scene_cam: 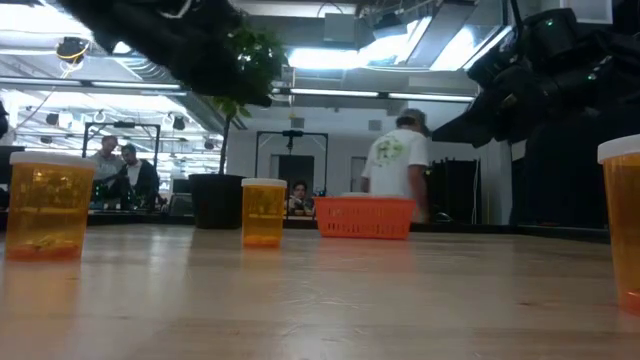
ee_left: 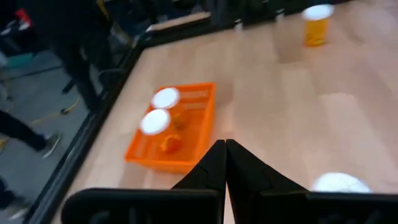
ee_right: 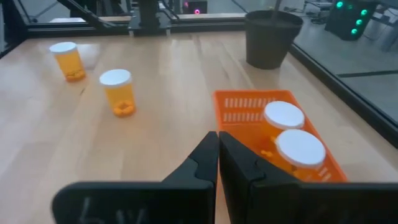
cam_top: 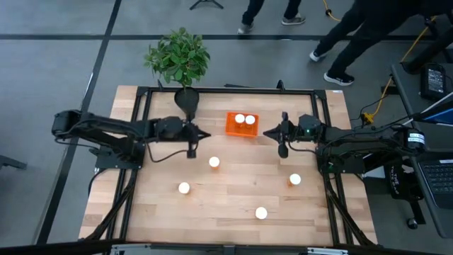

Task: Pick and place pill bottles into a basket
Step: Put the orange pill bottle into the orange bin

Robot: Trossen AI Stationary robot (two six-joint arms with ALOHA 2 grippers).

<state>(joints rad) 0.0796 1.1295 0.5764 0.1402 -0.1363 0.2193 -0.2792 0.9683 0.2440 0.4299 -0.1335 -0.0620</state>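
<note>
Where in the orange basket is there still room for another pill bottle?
Two pill bottles stand side by side at the basket's far end. The near end is bare. Outside, the left gripper and right gripper, both shut, flank the basket closely.

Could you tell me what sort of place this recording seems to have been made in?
Probably a robotics lab or demo space in a large open room. The wooden table sits inside a black frame with two arms mounted on it, people stand behind it under ceiling strip lights, and a laptop with cables sits beside the rig.
</note>
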